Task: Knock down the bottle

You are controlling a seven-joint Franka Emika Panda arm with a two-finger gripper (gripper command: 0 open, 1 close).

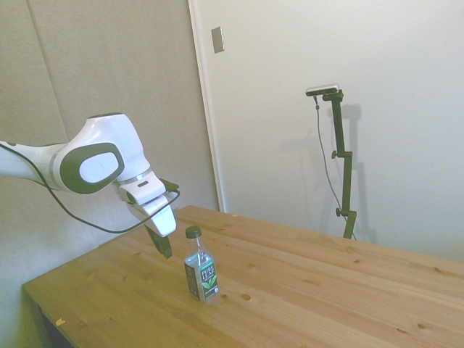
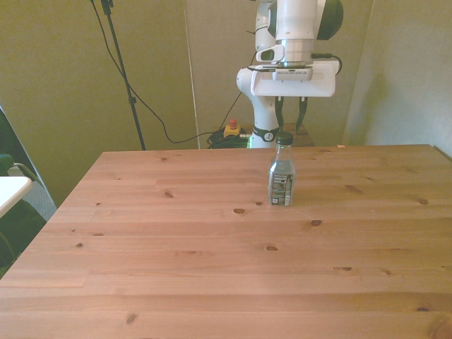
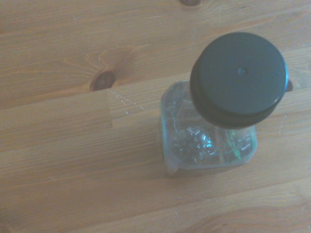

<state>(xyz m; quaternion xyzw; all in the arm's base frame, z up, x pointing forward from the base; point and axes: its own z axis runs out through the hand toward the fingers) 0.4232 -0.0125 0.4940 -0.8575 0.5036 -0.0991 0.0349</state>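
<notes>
End effector (image 2: pixel 291 116) hangs open, empty, behind the bottle (image 1: pixel 201 270): light, rigid, top-heavy, so a nudge near the cap (image 3: pixel 238 77) should topple it.

**One of each on the board**

One bottle (image 1: pixel 201 274) stands low and centre in the side view, and it carries one dark cap (image 3: pixel 238 77), filling the wrist view's upper right. One wooden table (image 2: pixel 212 268) spreads across the bottom of the front view. One white arm (image 1: pixel 87 163) comes in at the side view's left, ending in one gripper (image 2: pixel 291 121) with two fingers, top centre of the front view.
</notes>
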